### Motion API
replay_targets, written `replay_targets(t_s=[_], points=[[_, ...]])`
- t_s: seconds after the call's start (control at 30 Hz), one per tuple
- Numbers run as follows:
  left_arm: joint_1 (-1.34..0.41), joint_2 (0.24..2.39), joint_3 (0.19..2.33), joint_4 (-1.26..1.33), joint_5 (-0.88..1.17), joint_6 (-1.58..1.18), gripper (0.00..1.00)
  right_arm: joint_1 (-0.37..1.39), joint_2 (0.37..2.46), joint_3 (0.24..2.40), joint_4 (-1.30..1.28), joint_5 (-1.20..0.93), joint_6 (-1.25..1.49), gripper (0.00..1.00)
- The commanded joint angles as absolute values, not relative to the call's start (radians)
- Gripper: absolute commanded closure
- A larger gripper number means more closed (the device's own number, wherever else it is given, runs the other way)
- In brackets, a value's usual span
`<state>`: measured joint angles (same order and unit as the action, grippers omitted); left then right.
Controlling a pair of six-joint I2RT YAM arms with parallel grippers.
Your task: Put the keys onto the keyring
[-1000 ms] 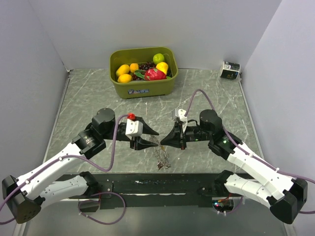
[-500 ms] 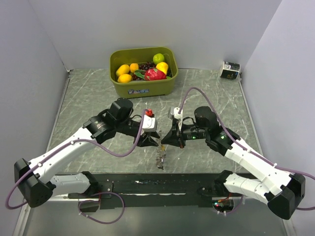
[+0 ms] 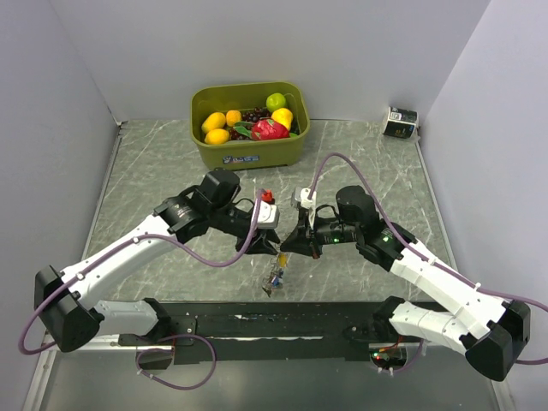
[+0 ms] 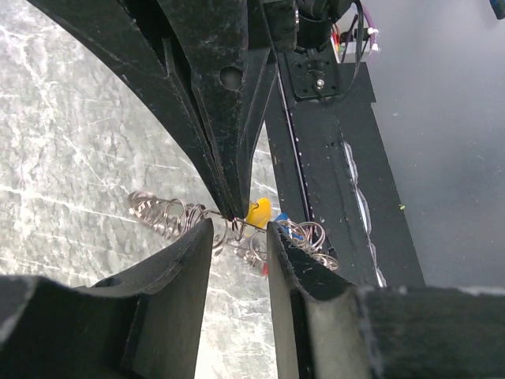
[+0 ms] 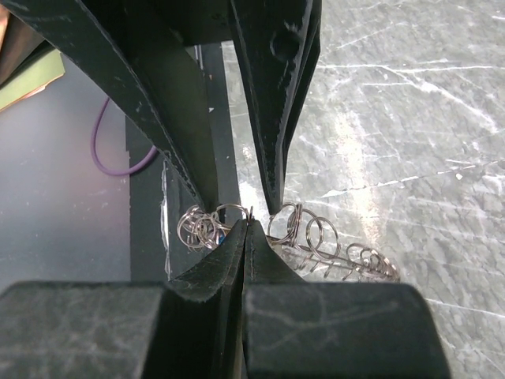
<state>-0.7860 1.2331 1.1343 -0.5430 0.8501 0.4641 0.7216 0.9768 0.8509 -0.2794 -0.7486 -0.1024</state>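
A bunch of wire rings carries the keys (image 3: 274, 279), and it hangs tilted just under both grippers at mid-table. My right gripper (image 5: 247, 223) is shut on a thin loop of the keyring (image 5: 229, 207). More rings (image 5: 308, 229) trail off to its right. My left gripper (image 4: 239, 229) stands open, one finger on each side of the right gripper's tip (image 4: 233, 207) and the ring wire. A yellow key head (image 4: 260, 212) and a blue one (image 4: 282, 220) show just beyond the left fingers. The other key heads are hidden among the rings.
A green bin (image 3: 248, 154) of fruit stands at the back of the table. In the back right corner sits a small dark box (image 3: 401, 122). A black strip (image 3: 274, 324) runs along the near edge between the arm bases. Grey walls close in left and right.
My left arm has swung right until its fingers straddle the right gripper's tip, and its jaws have narrowed. The key bunch has shifted and now hangs tilted. The right gripper stayed shut.
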Motion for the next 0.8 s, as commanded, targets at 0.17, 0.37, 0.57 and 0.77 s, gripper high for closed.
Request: replay_targets(t_s=[0.17,0.37,0.57,0.77], points=[[-0.788,1.264,1.155,-0.531,0.914,0.495,0.66,0.727,0.945,0.881,-0.212,-0.745,-0.106,1.00],[-0.788,1.275,1.161,-0.537,0.917,0.497,0.72,0.729,0.924,0.859,-0.186,-0.742,-0.097,1.00],[-0.790,1.279,1.166,-0.534,0.922,0.495,0.87,0.729,0.925,0.861,-0.183,-0.756,-0.097,1.00],[-0.790,1.270,1.163,-0.517,0.936,0.492,0.99,0.729,0.936,0.865,-0.187,-0.762,-0.097,1.00]])
